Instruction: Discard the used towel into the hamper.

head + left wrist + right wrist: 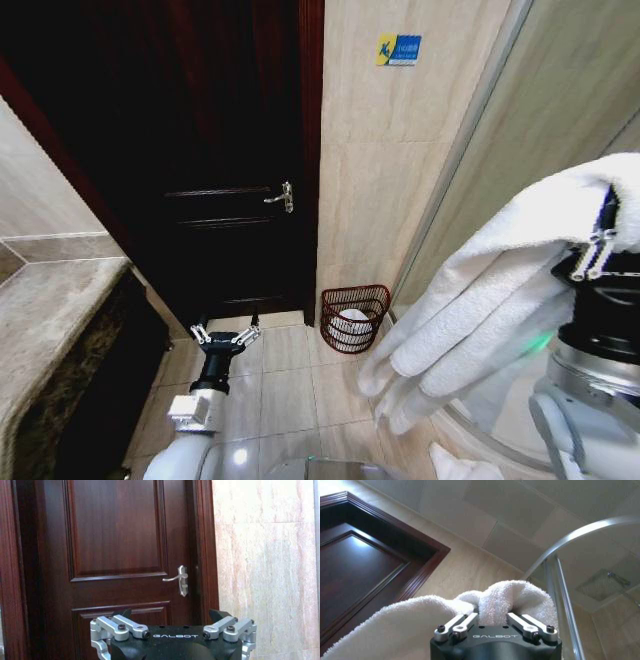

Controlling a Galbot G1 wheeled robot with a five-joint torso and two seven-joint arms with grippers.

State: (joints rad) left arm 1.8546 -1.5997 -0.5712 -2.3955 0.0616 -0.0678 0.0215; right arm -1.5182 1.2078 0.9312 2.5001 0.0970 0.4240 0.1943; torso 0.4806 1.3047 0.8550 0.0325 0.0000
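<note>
Now | right gripper [496, 619] clamped on white towel [500, 290], near right | soft, limp, probably light; holding a bunched fold | left gripper [226, 336] apart, idle | hamper [354, 318] far centre.

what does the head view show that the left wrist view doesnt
The head view alone shows the hamper on the floor by the wall with something white inside, the white towel hanging from the right gripper, which is shut on it, and a blue sign high on the wall. The left wrist view alone shows the door's raised panels close up. Both share the dark wooden door, its handle, the tiled wall and the open, empty left gripper, held low in front of the door.
</note>
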